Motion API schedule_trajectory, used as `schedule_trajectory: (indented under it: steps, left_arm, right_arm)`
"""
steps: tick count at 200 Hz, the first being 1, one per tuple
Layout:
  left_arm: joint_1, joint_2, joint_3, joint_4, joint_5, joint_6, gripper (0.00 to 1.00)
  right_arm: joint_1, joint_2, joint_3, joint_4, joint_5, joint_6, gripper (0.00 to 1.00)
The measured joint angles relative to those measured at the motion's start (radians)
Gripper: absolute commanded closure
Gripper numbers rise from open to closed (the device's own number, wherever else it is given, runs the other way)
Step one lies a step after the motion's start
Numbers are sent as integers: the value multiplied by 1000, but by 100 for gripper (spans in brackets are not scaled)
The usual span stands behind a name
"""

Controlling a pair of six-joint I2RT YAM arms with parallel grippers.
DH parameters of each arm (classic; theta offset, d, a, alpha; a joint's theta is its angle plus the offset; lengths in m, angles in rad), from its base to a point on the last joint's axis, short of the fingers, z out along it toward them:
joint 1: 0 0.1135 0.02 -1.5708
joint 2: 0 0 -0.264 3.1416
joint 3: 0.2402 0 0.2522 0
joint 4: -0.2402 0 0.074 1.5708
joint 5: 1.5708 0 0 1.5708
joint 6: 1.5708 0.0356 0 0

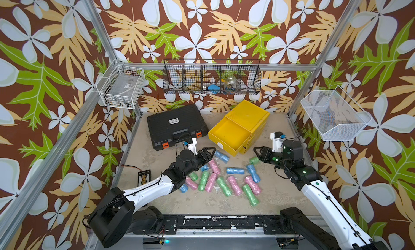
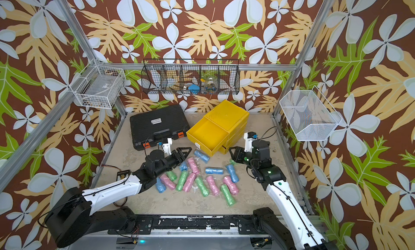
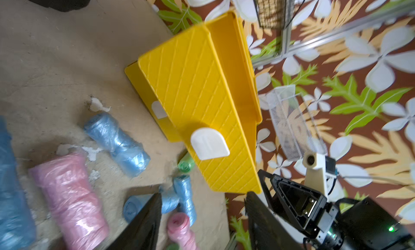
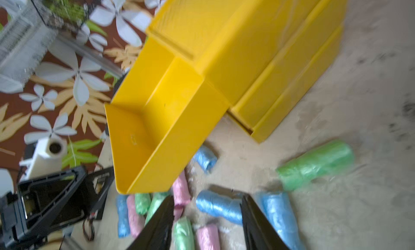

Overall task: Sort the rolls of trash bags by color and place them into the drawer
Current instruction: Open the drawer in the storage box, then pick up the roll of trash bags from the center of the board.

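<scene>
The top yellow drawer [image 1: 229, 134] stands open and empty. All the trash-bag rolls [image 1: 223, 186] lie unsorted before it. The left gripper [image 1: 211, 153] and right gripper [image 1: 258, 154] are both released and hold nothing.

Brown wallpaper [image 1: 202, 24] covers the walls, printed with big white flowers and tan and green leaves. In front of it is a bright yellow plastic drawer unit [image 1: 249, 114]. Its drawer front [image 3: 197, 85] is scored in a diamond grid and carries a white tab handle [image 3: 210, 143]. Pink crinkly plastic rolls [image 1: 213, 166], green rolls [image 1: 224, 186] and blue rolls [image 1: 235, 170] dot the mottled beige tabletop [image 1: 202, 204]. The ribbed black plastic case [image 1: 176, 125] has orange latches [image 1: 198, 135].
</scene>
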Motion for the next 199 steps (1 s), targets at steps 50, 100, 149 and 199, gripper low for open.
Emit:
schedule_trajectory:
  steps: [50,100,149,199]
  left_arm:
    - [-58,-13,-26,-336,37,225,51]
    - [-169,88,-9,-471,-55,322,52]
    - [-235,210,52,-513,-152,373,48]
    - [-263,304,98,-517,-211,414,65]
  right_arm:
    - [302,43,-76,-43,69,4,56]
    - [335,-23,-156,-45,114,44,51]
    - [338,-88,-170,-52,135,54,44]
    - [337,-128,-173,-55,145,57,44]
